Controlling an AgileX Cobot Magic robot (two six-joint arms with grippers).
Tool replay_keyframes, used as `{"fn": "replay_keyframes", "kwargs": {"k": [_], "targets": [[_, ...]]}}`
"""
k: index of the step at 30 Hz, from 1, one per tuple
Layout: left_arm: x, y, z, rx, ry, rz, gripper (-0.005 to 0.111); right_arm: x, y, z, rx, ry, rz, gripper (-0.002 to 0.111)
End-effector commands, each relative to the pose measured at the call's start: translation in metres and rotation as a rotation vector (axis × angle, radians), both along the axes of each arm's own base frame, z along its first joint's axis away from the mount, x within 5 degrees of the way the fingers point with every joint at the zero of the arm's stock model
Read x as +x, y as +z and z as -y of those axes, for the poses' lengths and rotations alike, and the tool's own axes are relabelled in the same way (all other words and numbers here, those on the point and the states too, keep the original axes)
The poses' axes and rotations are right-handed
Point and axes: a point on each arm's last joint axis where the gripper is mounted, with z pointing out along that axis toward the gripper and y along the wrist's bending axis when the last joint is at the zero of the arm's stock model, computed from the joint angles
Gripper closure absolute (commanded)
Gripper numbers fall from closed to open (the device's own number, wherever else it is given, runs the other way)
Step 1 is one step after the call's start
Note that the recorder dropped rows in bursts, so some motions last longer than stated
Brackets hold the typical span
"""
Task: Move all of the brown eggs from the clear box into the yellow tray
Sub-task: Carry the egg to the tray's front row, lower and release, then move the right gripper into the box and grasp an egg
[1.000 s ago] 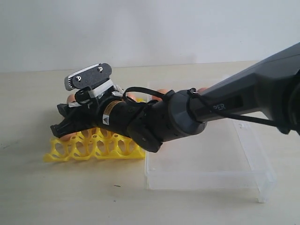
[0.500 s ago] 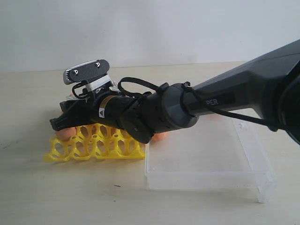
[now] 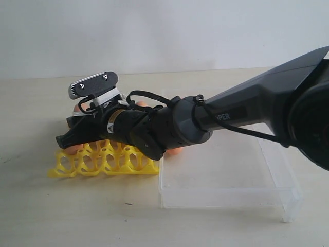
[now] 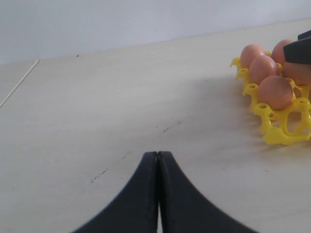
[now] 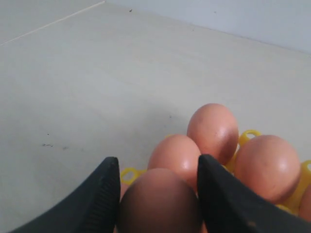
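My right gripper reaches across to the left end of the yellow tray. Its fingers are shut on a brown egg, which hangs low over the tray's left cups. I cannot tell whether it rests in a cup. Three more eggs sit in the tray just beyond it. The clear box lies to the right, and one egg shows in it under the forearm. My left gripper is shut and empty above bare table, with the tray and its eggs off to one side.
The right forearm stretches over the box's far side and hides most of the tray's back rows. Pale table spreads in front of the tray and box. A white wall stands behind.
The right arm has slid a little further left and lower over the tray, the egg staying between its fingers. An egg in the box now shows under the forearm.
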Motion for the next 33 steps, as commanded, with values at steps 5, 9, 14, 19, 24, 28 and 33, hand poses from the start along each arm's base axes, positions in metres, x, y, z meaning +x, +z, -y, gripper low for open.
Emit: {"fn": "replay_keyframes", "kwargs": {"k": [5,9,14,19,24,28,33], "targets": [[0.000,0.002,0.000,-0.007,-0.006,0.013,0.107,0.004,0.008,0.001,0.013,0.000,0.032,0.054],[0.000,0.002,0.000,-0.007,-0.006,0.013,0.107,0.004,0.009,0.001,0.024,-0.012,0.026,0.048],[0.000,0.002,0.000,-0.007,-0.006,0.013,0.107,0.004,0.018,0.001,0.037,-0.014,0.035,0.048],[0.000,0.002,0.000,-0.007,-0.006,0.013,0.107,0.000,0.050,0.010,-0.014,-0.035,-0.012,0.055],[0.000,0.002,0.000,-0.007,-0.006,0.013,0.107,-0.006,0.101,0.039,-0.171,-0.046,-0.049,0.102],[0.000,0.002,0.000,-0.007,-0.006,0.013,0.107,-0.006,0.131,0.072,-0.274,-0.092,-0.115,0.108],[0.000,0.002,0.000,-0.007,-0.006,0.013,0.107,0.009,0.146,0.119,-0.325,-0.203,-0.206,0.108]]}}
